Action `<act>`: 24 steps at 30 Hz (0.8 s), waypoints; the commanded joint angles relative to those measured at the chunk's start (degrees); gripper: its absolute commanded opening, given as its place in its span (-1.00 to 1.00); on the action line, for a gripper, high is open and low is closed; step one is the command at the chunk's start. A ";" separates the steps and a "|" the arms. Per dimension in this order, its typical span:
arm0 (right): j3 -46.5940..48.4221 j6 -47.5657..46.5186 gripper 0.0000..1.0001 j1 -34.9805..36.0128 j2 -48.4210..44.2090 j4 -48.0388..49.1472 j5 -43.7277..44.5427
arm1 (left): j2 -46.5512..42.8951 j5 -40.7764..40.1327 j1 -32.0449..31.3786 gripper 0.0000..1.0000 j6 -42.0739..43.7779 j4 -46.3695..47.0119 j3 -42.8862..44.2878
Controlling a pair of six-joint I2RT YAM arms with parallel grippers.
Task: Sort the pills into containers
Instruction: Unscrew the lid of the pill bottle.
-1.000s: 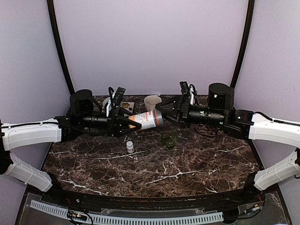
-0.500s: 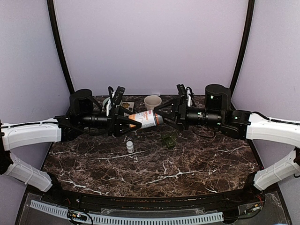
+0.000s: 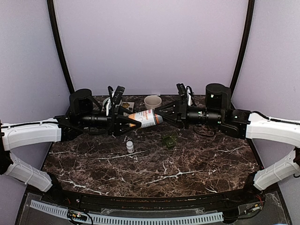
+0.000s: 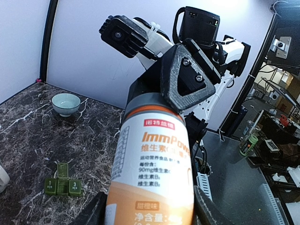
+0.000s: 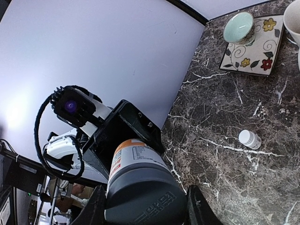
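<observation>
A white and orange vitamin bottle (image 3: 144, 119) hangs sideways above the marble table (image 3: 187, 164), with my left gripper (image 3: 136, 121) shut on its body. In the left wrist view the bottle (image 4: 157, 173) fills the space between my fingers (image 4: 96, 212). My right gripper (image 3: 159, 117) is shut on the bottle's dark grey cap (image 5: 143, 197), with one finger (image 5: 198, 208) pressed to each side. The small dark green pill box (image 3: 169, 139) lies on the table below the right gripper, one lid raised (image 4: 62, 184). No loose pills show.
A small white bottle (image 3: 130, 146) stands on the table in front of the left gripper. A cream mug (image 3: 152, 102) stands at the back. A pale green bowl (image 5: 239, 26) rests on a flowered tile (image 5: 262, 51) at the back left.
My right gripper has stayed at the bottle and its fingers have come together round the cap. The left arm and the bottle have stayed where they were.
</observation>
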 commanded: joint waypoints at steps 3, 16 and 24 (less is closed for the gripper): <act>2.84 -11.22 -1.00 0.10 -1.37 -1.46 -3.36 | -2.22 4.59 0.08 -1.00 -5.50 5.40 2.91; 3.17 -29.53 -1.00 -0.02 -6.84 -4.08 -5.93 | -0.55 14.44 2.48 -1.00 -22.66 17.07 2.77; 2.48 -39.22 -1.00 0.45 -9.11 -6.10 -4.04 | 1.32 18.80 2.62 -1.00 -28.34 20.92 2.93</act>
